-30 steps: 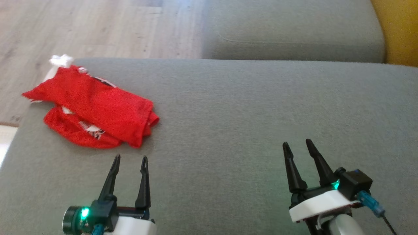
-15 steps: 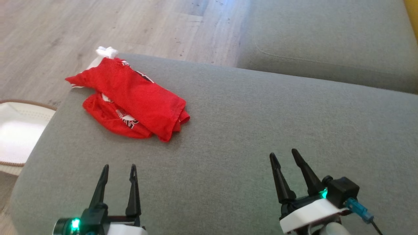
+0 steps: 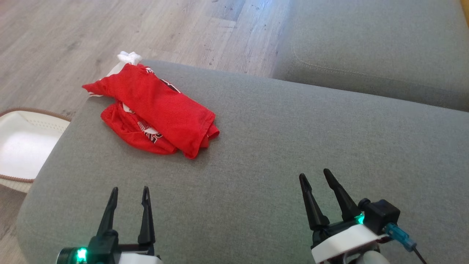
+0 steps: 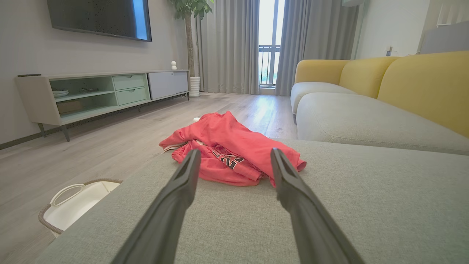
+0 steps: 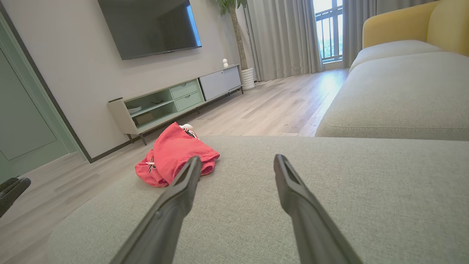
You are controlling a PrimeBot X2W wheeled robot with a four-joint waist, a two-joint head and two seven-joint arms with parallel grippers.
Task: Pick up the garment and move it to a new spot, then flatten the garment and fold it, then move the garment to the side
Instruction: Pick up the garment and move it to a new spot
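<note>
A crumpled red garment (image 3: 157, 110) with white and black lettering lies at the far left corner of the grey cushion (image 3: 278, 154), a white bit of it hanging over the far edge. In the left wrist view the garment (image 4: 234, 146) sits just beyond the fingertips; in the right wrist view the garment (image 5: 174, 154) lies ahead to the left. My left gripper (image 3: 130, 192) hovers open near the front left edge, short of the garment. My right gripper (image 3: 315, 175) is open over the front right part, empty.
A white basket with a brown rim (image 3: 22, 143) stands on the wooden floor (image 3: 73, 36) left of the cushion, the same basket (image 4: 77, 201) showing in the left wrist view. Another grey seat (image 3: 377, 51) lies behind. A TV cabinet (image 4: 102, 91) lines the far wall.
The head camera has turned left, so the whole scene has shifted right and the basket has come into view. Both grippers sit slightly lower in the picture; the garment lies as before.
</note>
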